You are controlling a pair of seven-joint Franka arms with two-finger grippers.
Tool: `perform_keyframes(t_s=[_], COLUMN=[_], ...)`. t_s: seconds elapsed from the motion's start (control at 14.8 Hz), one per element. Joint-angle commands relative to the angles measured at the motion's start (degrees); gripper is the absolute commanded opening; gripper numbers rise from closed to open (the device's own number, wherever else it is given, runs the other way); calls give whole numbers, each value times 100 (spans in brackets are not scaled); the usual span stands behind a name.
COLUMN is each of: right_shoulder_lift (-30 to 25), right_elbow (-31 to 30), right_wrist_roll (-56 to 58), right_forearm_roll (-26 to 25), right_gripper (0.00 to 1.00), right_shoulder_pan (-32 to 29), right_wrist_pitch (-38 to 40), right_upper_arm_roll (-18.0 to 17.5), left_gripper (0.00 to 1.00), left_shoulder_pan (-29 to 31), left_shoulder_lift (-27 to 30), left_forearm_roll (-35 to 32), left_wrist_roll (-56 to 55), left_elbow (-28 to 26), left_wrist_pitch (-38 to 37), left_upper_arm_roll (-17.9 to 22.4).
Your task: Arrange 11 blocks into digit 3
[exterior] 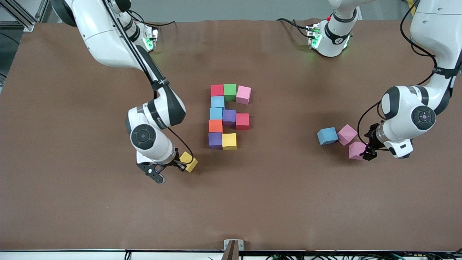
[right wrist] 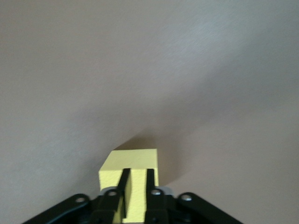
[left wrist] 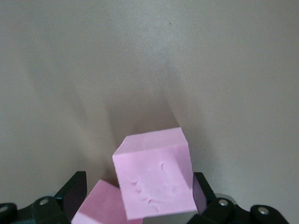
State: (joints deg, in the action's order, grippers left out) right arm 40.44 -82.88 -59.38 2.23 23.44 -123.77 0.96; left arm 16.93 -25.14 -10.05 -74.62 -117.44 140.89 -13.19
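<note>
The partly built digit 3 (exterior: 228,116) lies at table centre, ten cubes placed. The loose yellow block (exterior: 189,161) sits nearer the front camera than the figure, toward the right arm's end. The right gripper (right wrist: 135,186) is almost shut above it, not gripping it. Matte foam is light and compressible; a face-to-face hold at mid-height looks safe. The left gripper (left wrist: 140,196), jaws spread, straddles a pink block (left wrist: 154,172) toward the left arm's end of the table from the figure, unclamped.
</note>
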Motion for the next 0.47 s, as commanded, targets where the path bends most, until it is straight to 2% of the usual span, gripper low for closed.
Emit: perform_keyframes(t_s=[0.0,0.27,0.34,0.41], right_shoulder_lift=[-273,-721,-826,-888], right_elbow=[-194,-255,-255,-264], right_wrist_roll=[285,680,1091,1443], right_forearm_roll=[41,5,14,23], right_gripper=[0,3,30,96], right_shoulder_pan=[-173,-225,-408,-532], right_wrist_pitch=[282,845,906,1064], right_upper_arm_roll=[-61,-52,-61,-69], left_gripper=[100,100,100,100], left_shoulder_pan=[56,47,47,47], left_shoulder_lift=[-158,-351,-369,-378], left_forearm_roll=[-102,-111,-111,-111], left_wrist_roll=[-718,-1002,-1002,-1002], left_elbow=[239,248,240,222], left_wrist_pitch=[70,70,70,70], left_upper_arm_roll=[-35,-26,-26,-26])
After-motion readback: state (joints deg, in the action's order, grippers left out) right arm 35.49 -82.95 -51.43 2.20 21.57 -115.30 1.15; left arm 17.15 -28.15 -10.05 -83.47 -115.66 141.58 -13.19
